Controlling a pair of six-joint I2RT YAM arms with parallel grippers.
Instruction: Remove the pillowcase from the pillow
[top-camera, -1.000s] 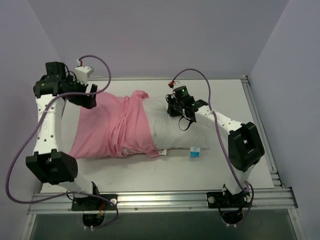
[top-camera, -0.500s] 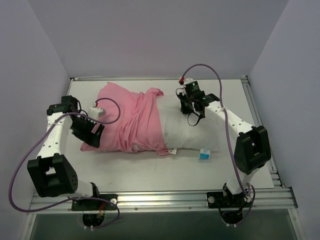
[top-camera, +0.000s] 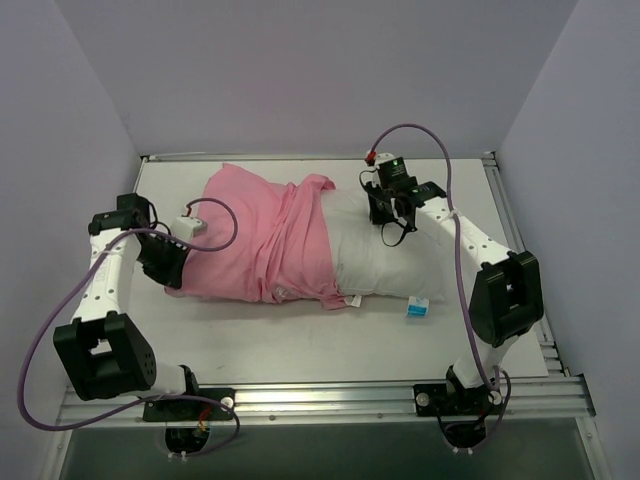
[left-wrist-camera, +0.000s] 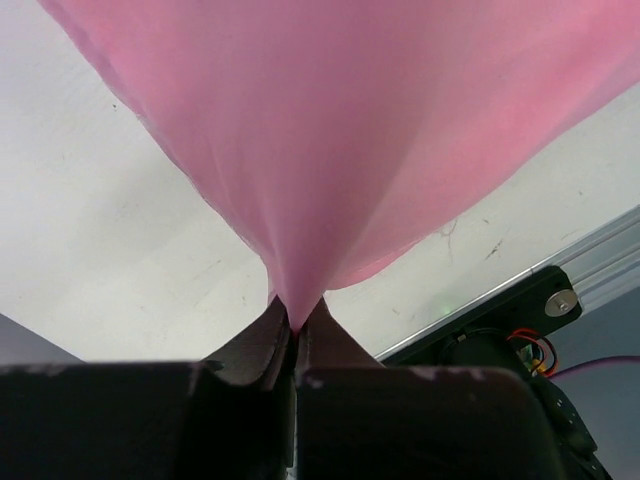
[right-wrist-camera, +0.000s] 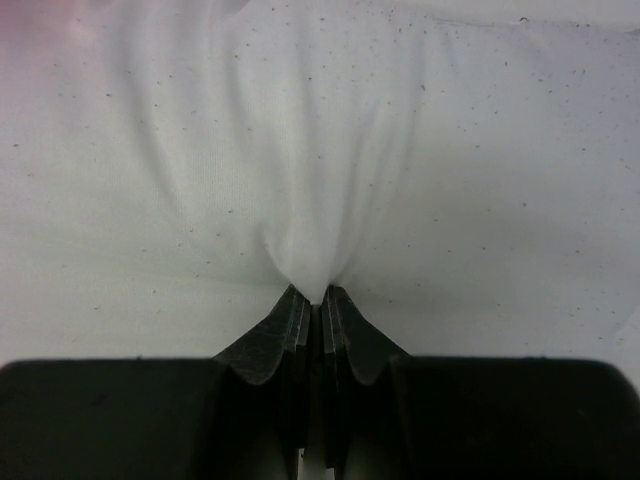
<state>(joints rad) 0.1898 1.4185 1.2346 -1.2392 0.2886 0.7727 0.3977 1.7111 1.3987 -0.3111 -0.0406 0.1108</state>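
Note:
A pink pillowcase (top-camera: 255, 240) covers the left half of the white pillow (top-camera: 375, 262), which lies across the table. The pillow's right half is bare, with a small tag (top-camera: 417, 307) at its front right corner. My left gripper (top-camera: 172, 272) is shut on the pillowcase's left front end; in the left wrist view the pink cloth (left-wrist-camera: 330, 140) tapers into the closed gripper (left-wrist-camera: 296, 322). At the pillow's far edge my right gripper (top-camera: 391, 213) is shut on a pinch of white pillow fabric (right-wrist-camera: 320, 180), which puckers into the gripper (right-wrist-camera: 318, 297).
The white table (top-camera: 300, 350) has a metal rail (top-camera: 320, 400) along its near edge and lilac walls on three sides. Purple cables loop from both arms. The right arm's elbow (top-camera: 505, 295) stands beside the pillow's right end.
The left arm swung from the far left corner down to the pillowcase's left front end and its gripper closed on the cloth. Pillow and right gripper shifted right and slightly back.

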